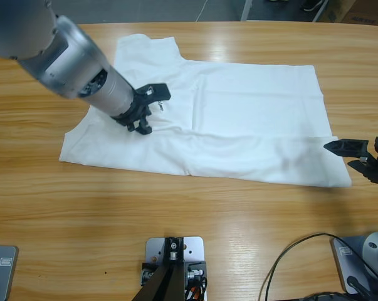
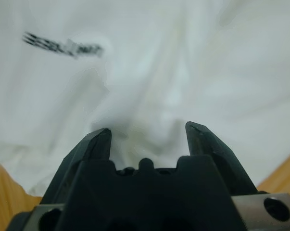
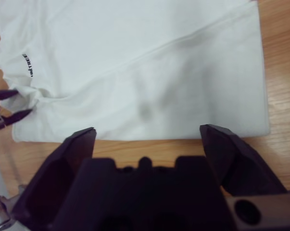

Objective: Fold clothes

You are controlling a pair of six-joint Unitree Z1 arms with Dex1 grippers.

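Note:
The clothes are one white T-shirt spread across the table, hem toward the right and a sleeve at the upper left. Its small dark logo lies beside my left gripper. That gripper is down on the cloth, open, with a raised ridge of T-shirt between its jaws, below the logo. My right gripper hovers open at the shirt's lower right corner, nothing between its jaws. Its view looks over the T-shirt, the logo and the left gripper.
Bare wooden table runs along the front and on both sides of the shirt. A long crease crosses the shirt's lower part. A black cable lies near the front right edge.

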